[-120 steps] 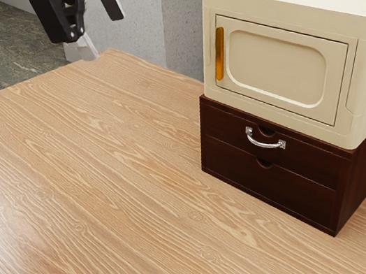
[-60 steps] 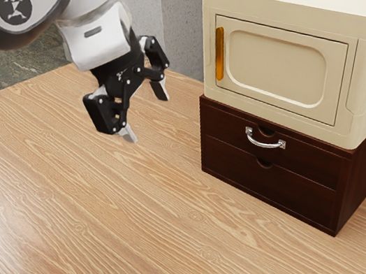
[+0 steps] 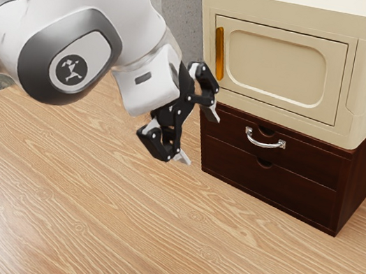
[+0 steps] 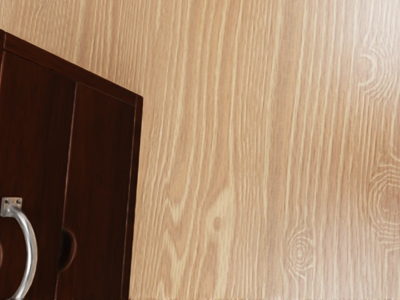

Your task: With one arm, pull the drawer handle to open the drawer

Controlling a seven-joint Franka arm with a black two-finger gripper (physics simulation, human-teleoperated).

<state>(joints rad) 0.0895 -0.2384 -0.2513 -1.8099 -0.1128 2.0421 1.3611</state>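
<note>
In the exterior view my black gripper [image 3: 200, 140] is open, its two fingers spread with nothing between them. It hangs above the table, to the exterior view's left of the silver handle [image 3: 265, 143] and apart from it. The handle is mounted on the upper drawer [image 3: 313, 164] of a dark brown cabinet, and that drawer is closed. In the wrist view the curved handle [image 4: 29, 250] stands out from the dark drawer front [image 4: 34, 137].
A cream box [image 3: 356, 82] with an orange-handled door [image 3: 274, 64] rests on top of the cabinet. A lower drawer [image 3: 266, 187] lies under the handled one. The wood-grained table [image 3: 118, 225] extends in front of the cabinet.
My arm has swung in from the exterior view's upper left, carrying the open gripper toward the cabinet and lower. The cabinet, its drawers and the cream box have stayed put.
</note>
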